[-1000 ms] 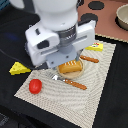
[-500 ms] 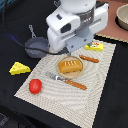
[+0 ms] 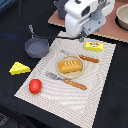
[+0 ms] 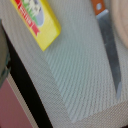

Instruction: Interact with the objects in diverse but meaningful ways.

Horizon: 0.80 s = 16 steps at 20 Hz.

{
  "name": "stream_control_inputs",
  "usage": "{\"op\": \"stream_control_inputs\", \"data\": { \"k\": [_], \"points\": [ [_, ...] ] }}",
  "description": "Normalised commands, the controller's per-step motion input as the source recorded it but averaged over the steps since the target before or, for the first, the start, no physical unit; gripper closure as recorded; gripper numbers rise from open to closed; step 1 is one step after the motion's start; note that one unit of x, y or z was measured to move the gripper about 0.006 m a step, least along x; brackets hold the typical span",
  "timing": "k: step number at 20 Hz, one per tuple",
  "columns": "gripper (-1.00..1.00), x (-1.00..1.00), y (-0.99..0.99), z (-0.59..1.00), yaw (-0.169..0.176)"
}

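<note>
Nearest the camera in the exterior view, the tomato (image 3: 35, 86) sits at the mat's (image 3: 60, 97) near corner on the exterior view's left. It is round, so a glancing touch would likely roll it off the mat toward the counter (image 3: 12, 107) edge. Just beyond it, off the mat, lies the cheese (image 3: 19, 68); its sloped faces could squirt out of a pinch taken across the wedge.

Mid-mat, the loaf (image 3: 70, 65) rests on a pale plate (image 3: 62, 73), with the fork (image 3: 65, 80) in front and the knife (image 3: 86, 58) behind. A reach for the loaf risks dragging the plate or knocking a utensil askew.

Further back on the exterior view's left, the saucepan (image 3: 36, 48) stands partly off the mat and looks empty, handle pointing away. Pushing its handle could swing it into the mat edge.

Farthest, the butter (image 4: 37, 21) lies flat near the mat's far corner, beside the knife handle. The arm (image 3: 85, 17) hangs above that region; the claw is partly hidden behind its body and barely in the wrist view, but it is wide open. A blind descent here could land on the mat edge or clip the butter's corner. A bowl (image 3: 121, 17) sits at the far right, contents unclear.
</note>
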Motion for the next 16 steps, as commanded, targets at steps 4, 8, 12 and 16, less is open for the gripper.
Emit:
{"op": "stream_control_inputs", "data": {
  "k": [4,8,12,16],
  "points": [
    [-1.00,0.69,0.35,-0.22,0.089],
    [-1.00,0.74,0.23,-0.11,0.055],
    [-1.00,0.78,0.24,-0.01,0.065],
    [-1.00,0.70,0.25,-0.04,0.076]
  ]
}}
